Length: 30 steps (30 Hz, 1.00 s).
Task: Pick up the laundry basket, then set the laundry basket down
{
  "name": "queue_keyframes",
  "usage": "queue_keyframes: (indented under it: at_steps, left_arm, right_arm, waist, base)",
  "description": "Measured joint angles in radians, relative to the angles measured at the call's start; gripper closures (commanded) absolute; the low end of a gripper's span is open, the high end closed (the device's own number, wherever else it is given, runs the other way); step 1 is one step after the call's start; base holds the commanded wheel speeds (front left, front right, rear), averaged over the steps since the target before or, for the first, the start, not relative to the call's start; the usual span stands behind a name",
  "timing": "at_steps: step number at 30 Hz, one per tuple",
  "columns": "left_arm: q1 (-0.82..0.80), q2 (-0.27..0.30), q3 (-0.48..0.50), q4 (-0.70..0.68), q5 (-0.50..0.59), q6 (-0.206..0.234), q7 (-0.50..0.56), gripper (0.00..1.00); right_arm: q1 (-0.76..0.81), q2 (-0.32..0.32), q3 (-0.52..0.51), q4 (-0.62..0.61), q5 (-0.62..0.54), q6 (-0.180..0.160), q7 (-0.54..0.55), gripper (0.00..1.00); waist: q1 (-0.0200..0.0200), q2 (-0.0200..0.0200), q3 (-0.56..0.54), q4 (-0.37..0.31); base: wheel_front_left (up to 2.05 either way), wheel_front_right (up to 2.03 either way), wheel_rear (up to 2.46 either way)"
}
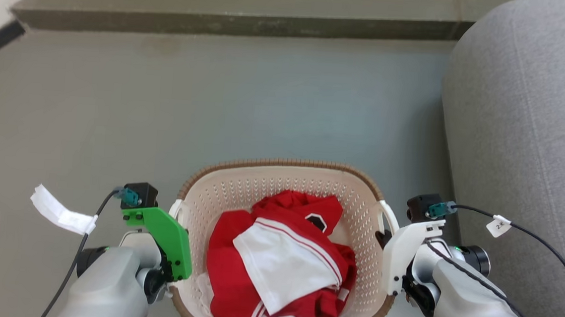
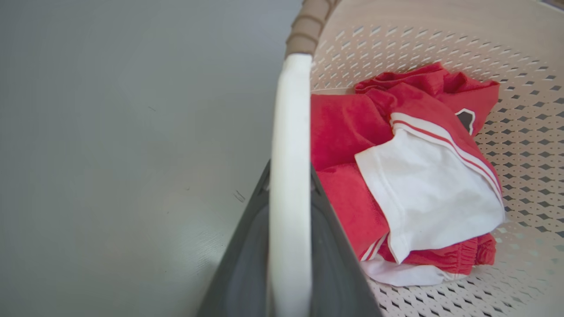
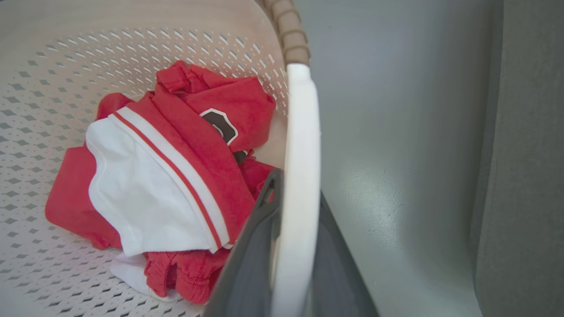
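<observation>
Head view has the basket [image 1: 282,163] close beside the sofa [image 1: 529,121], with left gripper [image 2: 291,185] and right gripper [image 3: 296,191] each clamped around a white handle [image 2: 288,110] (clothes [image 1: 275,257] piled inside), so I judge both should move level and together to avoid tipping.

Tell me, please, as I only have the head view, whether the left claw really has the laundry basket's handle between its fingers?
Observer: Yes; in the left wrist view the left claw has a dark finger on each side of the white left handle.
Operator: And the right one, please?
Observer: The right claw straddles the right handle of the laundry basket likewise, close against both sides.
</observation>
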Motion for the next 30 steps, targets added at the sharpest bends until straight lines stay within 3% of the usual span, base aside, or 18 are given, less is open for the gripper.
queue_keyframes:
  at_steps: [18, 30]
  left_arm:
    - [0.059, 0.014, -0.011, -0.001, -0.044, 0.000, 0.074, 1.00]
    - [0.069, 0.029, -0.019, -0.012, -0.067, 0.000, 0.096, 1.00]
  right_arm:
    - [0.055, -0.001, 0.056, -0.014, 0.091, 0.000, 0.096, 1.00]
    - [0.055, 0.000, 0.081, -0.016, 0.117, 0.000, 0.114, 1.00]
  waist:
    - [0.0000, 0.0000, -0.122, -0.015]
    - [0.0000, 0.0000, -0.147, -0.022]
  base:
    - [0.00, 0.00, 0.00]
    - [0.00, 0.00, 0.00]
